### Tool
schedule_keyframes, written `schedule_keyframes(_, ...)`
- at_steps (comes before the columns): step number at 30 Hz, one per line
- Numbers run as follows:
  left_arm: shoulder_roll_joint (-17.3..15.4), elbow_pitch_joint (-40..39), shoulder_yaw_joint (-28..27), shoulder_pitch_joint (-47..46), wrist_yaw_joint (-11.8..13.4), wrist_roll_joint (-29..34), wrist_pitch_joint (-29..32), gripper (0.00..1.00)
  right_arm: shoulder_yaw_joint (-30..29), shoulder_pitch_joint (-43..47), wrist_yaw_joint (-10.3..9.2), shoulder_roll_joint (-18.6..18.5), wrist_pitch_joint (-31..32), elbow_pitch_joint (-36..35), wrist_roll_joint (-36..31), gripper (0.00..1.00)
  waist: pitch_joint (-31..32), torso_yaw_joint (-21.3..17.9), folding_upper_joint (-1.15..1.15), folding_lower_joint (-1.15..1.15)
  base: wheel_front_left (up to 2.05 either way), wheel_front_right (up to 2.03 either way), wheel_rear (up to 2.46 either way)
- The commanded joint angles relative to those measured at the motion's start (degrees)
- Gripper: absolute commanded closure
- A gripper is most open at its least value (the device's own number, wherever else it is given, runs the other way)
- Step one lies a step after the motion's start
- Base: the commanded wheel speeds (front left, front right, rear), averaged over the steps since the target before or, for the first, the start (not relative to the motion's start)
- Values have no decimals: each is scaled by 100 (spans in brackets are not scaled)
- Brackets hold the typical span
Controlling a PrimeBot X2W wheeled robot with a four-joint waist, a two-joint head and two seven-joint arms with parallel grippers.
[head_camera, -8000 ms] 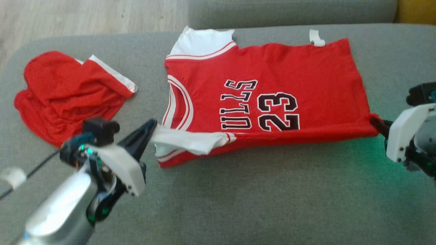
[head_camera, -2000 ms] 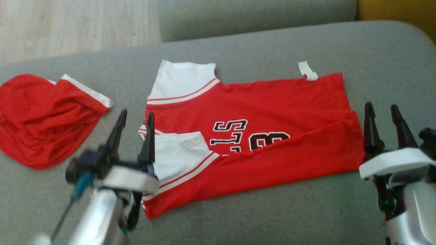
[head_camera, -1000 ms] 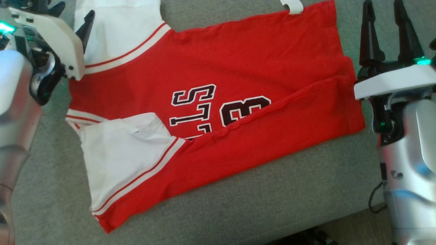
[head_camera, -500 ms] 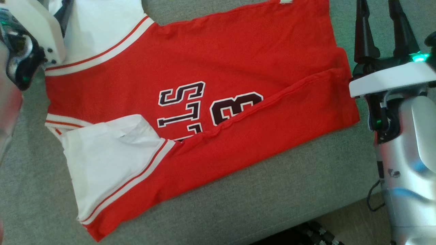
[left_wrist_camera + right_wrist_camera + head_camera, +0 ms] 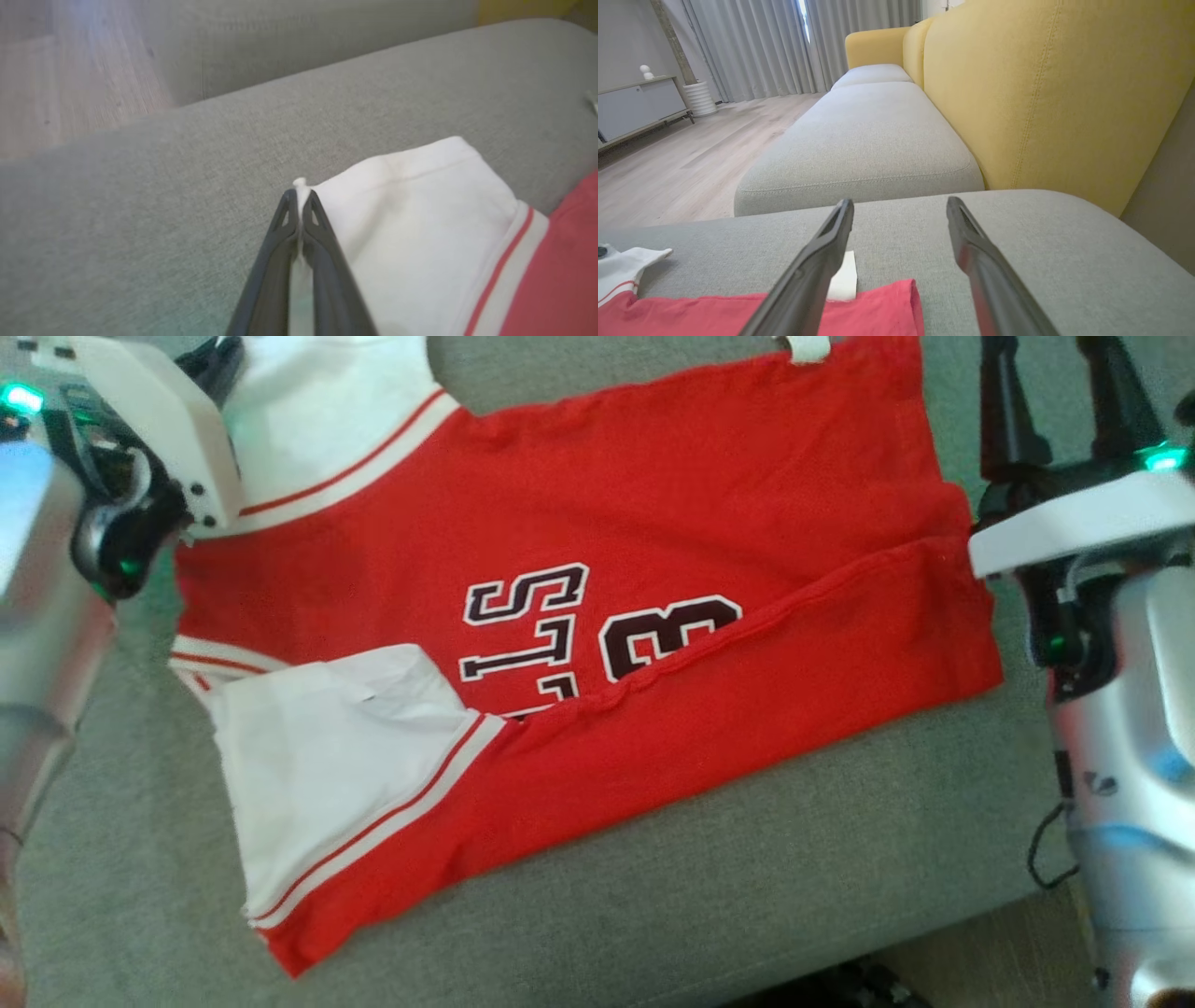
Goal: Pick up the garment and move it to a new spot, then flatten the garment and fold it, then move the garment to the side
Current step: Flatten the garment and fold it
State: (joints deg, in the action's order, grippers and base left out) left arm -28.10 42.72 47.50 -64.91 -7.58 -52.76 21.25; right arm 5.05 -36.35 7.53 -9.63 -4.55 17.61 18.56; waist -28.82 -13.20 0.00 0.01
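Observation:
The garment [image 5: 653, 504], a red jersey with white sleeves and dark lettering, lies on the grey cushion [image 5: 747, 896]. Its near long edge is folded up over the print. My left gripper [image 5: 219, 353] is at the jersey's far left corner. In the left wrist view the left gripper [image 5: 299, 193] is shut on the corner of the far white sleeve [image 5: 411, 224]. My right gripper [image 5: 1053, 364] stands open beside the jersey's right edge. In the right wrist view the right gripper [image 5: 899, 201] hangs over the far red hem corner [image 5: 878, 308] and its white tag [image 5: 845, 280], with nothing between its fingers.
The cushion's front edge runs across the lower right, with floor [image 5: 980, 971] beyond it. A yellow sofa back [image 5: 1041, 93] rises to the right, and a second grey cushion [image 5: 868, 140] lies ahead. Wooden floor [image 5: 70, 93] lies past the cushion's far left.
My left gripper has shut on the corner of the far white sleeve. The right gripper has opened and moved up and sideways. The head view has shifted slightly.

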Motion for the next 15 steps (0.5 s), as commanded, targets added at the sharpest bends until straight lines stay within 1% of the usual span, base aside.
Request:
schedule_keyframes(1,-224,-204,-163,-201,9,52,-238,100,66,-81,-4,-94,51,-107,-26,0,148,137,0,-1,0,0,0)
schedule_keyframes(4,-152,-375,-93,-177,9,118,-806,100,94,-156,-4,-216,166,70,-17,0,340,314,0,-1,0,0,0)
schedule_keyframes(8,-47,-624,8,-76,9,155,-1389,100,212,-213,-4,-464,348,361,-12,0,617,594,0,-1,0,0,0)
schedule_keyframes(12,36,-909,117,189,9,105,-1714,100,479,-244,-4,-760,481,683,-108,0,892,892,0,-1,0,0,0)
schedule_keyframes(15,4,-1186,142,426,11,70,-1888,100,676,-341,-4,-941,635,936,-137,0,1001,1076,0,-1,0,0,0)
